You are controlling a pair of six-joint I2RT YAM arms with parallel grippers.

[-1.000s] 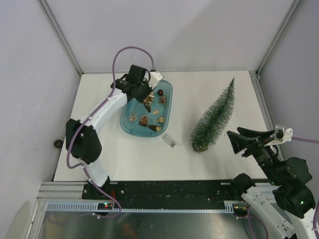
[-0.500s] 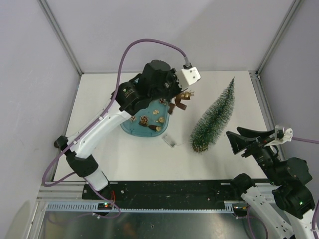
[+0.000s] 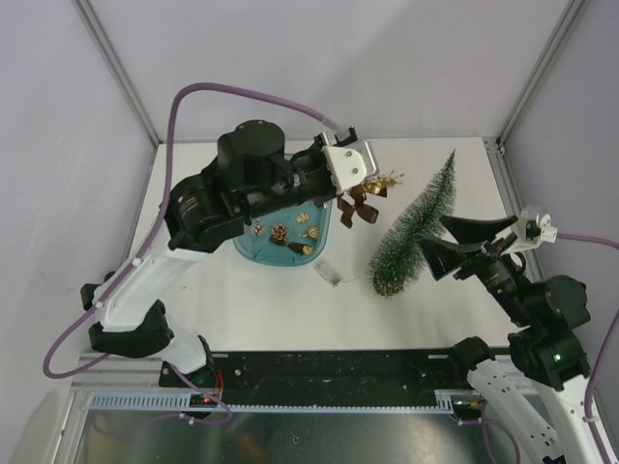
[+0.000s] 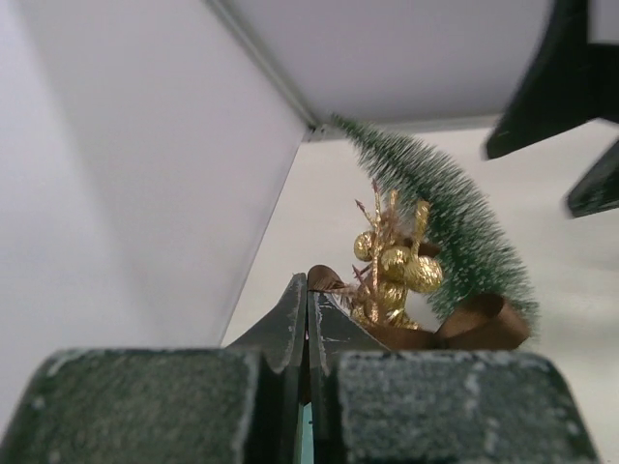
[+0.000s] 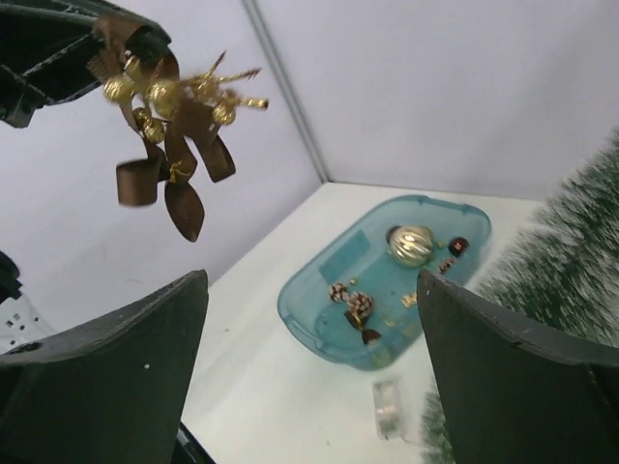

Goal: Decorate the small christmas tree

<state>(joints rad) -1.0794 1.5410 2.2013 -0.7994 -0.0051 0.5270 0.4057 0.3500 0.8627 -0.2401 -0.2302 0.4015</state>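
Holding a gold and brown ornament [image 3: 363, 200] up near the small christmas tree [image 3: 416, 227]

Pinching the gold and brown ornament tight in the left gripper [image 4: 308, 290], high over the right edge of the teal tray [image 3: 242, 253] with more little ornaments [image 3: 280, 232] inside. Hovering with the right gripper [image 3: 453, 244] spread wide and holding nothing, just beside the small christmas tree. Standing upright on the white table [image 3: 242, 309], right of the teal tray, tip up

The small christmas tree [image 3: 416, 227] is dark green with frosty whitish tips. The ornament [image 3: 363, 196] pairs shiny gold balls and sprigs with brown ribbon loops. The tray [image 3: 253, 253] is translucent teal, the worktop [image 3: 242, 300] white. The left claw [image 4: 308, 300] and right claw [image 3: 455, 242] are matte black, the cable [image 3: 242, 89] purple
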